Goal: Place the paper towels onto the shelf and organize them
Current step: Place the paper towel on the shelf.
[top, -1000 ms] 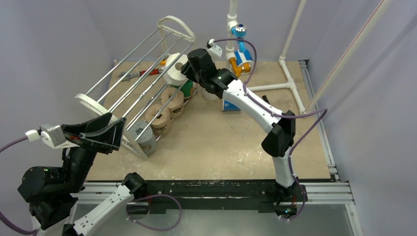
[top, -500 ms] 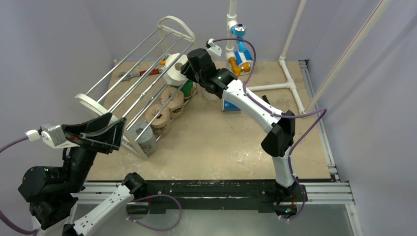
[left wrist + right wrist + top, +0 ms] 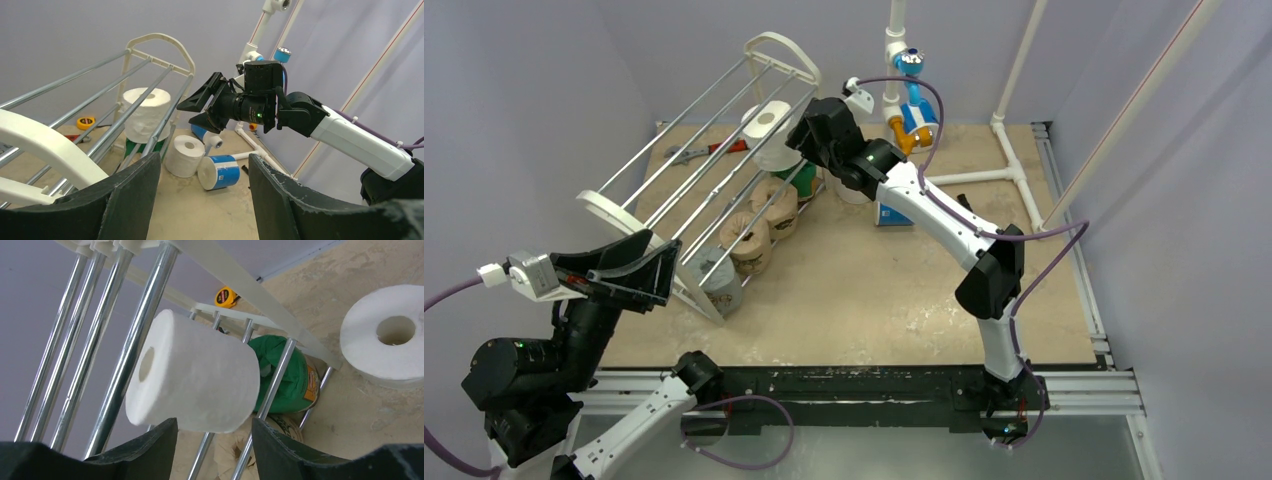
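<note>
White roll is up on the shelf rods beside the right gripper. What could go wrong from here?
1. The white roll is perched on the thin, spaced rods of the shelf with nothing bracing it. It may tip or slip down toward the green roll.
2. The right gripper, jaws open, is very close to it. A careless retreat could knock it off.
3. The left gripper hovers by the shelf's near end frame. A bump might shake the rolls.

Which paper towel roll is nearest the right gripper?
The plain white roll on the shelf's rods, directly ahead of the open right gripper. It sits raised above the green-wrapped roll; the other rolls are lower and farther away.
</note>
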